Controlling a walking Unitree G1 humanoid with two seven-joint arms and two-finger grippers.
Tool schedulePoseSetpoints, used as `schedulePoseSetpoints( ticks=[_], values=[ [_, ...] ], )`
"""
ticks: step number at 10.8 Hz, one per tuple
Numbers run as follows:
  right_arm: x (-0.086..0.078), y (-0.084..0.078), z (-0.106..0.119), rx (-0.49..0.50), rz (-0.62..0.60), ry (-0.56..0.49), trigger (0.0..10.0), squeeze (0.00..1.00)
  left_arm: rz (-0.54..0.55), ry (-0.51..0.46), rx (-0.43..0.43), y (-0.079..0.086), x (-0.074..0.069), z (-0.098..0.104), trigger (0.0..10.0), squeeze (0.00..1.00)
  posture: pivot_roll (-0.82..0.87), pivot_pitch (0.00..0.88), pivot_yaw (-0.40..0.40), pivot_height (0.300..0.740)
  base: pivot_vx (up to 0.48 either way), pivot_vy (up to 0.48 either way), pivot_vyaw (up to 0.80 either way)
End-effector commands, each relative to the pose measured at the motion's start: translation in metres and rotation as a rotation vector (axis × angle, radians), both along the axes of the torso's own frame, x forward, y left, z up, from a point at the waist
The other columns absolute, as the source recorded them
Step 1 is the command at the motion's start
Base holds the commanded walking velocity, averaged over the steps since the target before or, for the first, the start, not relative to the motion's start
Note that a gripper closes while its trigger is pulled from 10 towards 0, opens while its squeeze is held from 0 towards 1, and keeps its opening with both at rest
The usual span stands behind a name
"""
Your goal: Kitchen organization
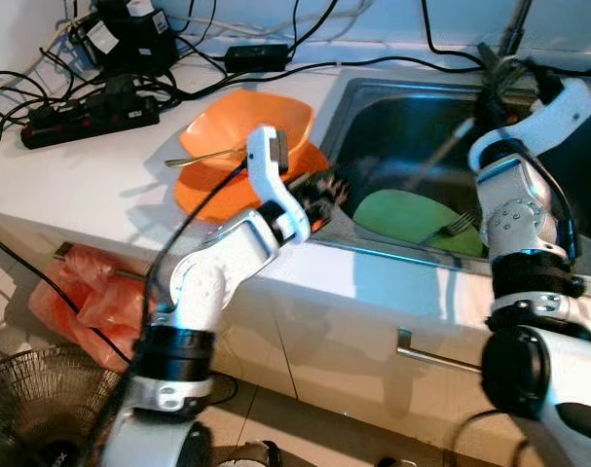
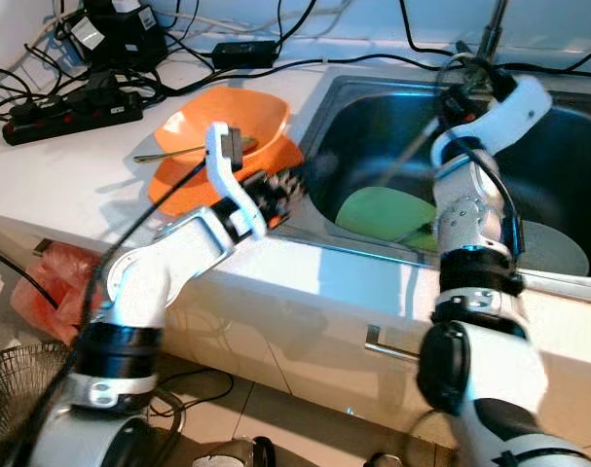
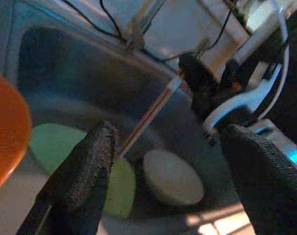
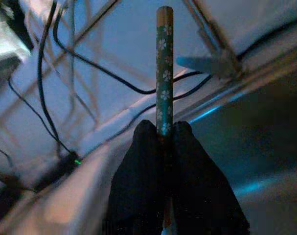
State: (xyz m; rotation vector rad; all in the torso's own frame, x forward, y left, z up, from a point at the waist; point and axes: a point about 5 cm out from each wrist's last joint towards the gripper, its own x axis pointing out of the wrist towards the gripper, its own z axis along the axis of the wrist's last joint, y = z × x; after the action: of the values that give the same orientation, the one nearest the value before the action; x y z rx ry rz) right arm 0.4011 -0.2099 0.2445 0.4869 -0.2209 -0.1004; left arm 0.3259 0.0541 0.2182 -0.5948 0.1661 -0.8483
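Observation:
My right gripper is up over the steel sink, near the faucet, shut on a green flower-patterned chopstick. The chopstick slants down into the basin. A green plate lies in the sink with a fork on it, and a pale upturned bowl lies beside it. My left gripper hovers at the sink's left rim, open and holding nothing. Just behind it, an orange bowl rests on an orange plate, with a gold utensil across it.
A black power strip, adapters and several cables crowd the back left of the white counter. A cabinet handle sticks out below the sink. A red plastic bag hangs from a cabinet handle and a fan is on the floor at left.

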Motion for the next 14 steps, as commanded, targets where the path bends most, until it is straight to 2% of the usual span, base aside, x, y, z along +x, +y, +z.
schedulePoseSetpoints(
  ticks=[1,2,4,5,6,9,12,14],
  values=[
    [0.001,0.006,-0.01,-0.198,0.007,0.065,10.0,0.0,-0.03,-0.045,0.106,0.002,-0.005,-0.003,10.0,1.0,0.11,0.106,0.129,0.74,0.0,0.0,0.0],
    [0.002,0.008,-0.015,-0.323,0.017,0.1,10.0,0.0,-0.04,-0.074,0.165,0.004,-0.006,-0.006,10.0,1.0,0.11,0.106,0.129,0.74,0.0,0.0,0.0],
    [0.004,0.021,-0.035,-0.54,0.128,0.173,10.0,0.0,-0.053,-0.118,0.291,0.009,-0.007,-0.012,10.0,1.0,0.12,0.106,0.125,0.74,0.0,0.0,0.0],
    [0.004,0.024,-0.039,-0.532,0.155,0.181,10.0,0.06,-0.064,-0.125,0.309,0.01,-0.007,-0.013,10.0,1.0,0.12,0.106,0.125,0.74,0.0,0.0,0.0],
    [0.004,0.03,-0.043,-0.564,0.181,0.185,10.0,1.0,-0.071,-0.134,0.329,0.012,-0.006,-0.014,10.0,1.0,0.12,0.105,0.125,0.74,0.0,0.0,0.0],
    [0.004,0.037,-0.045,-0.577,0.219,0.18,10.0,1.0,-0.029,-0.14,0.329,0.017,0.0,-0.01,10.0,1.0,0.12,0.102,0.124,0.74,0.0,0.0,0.0],
    [0.004,0.038,-0.043,-0.569,0.223,0.168,10.0,1.0,-0.032,-0.152,0.351,0.017,0.0,-0.011,10.0,1.0,0.12,0.1,0.125,0.74,0.0,0.0,0.0],
    [0.005,0.038,-0.036,-0.552,0.21,0.141,10.0,1.0,0.052,-0.243,0.381,0.02,0.003,-0.003,10.0,1.0,0.12,0.101,0.125,0.74,0.0,0.0,0.0]
  ],
)
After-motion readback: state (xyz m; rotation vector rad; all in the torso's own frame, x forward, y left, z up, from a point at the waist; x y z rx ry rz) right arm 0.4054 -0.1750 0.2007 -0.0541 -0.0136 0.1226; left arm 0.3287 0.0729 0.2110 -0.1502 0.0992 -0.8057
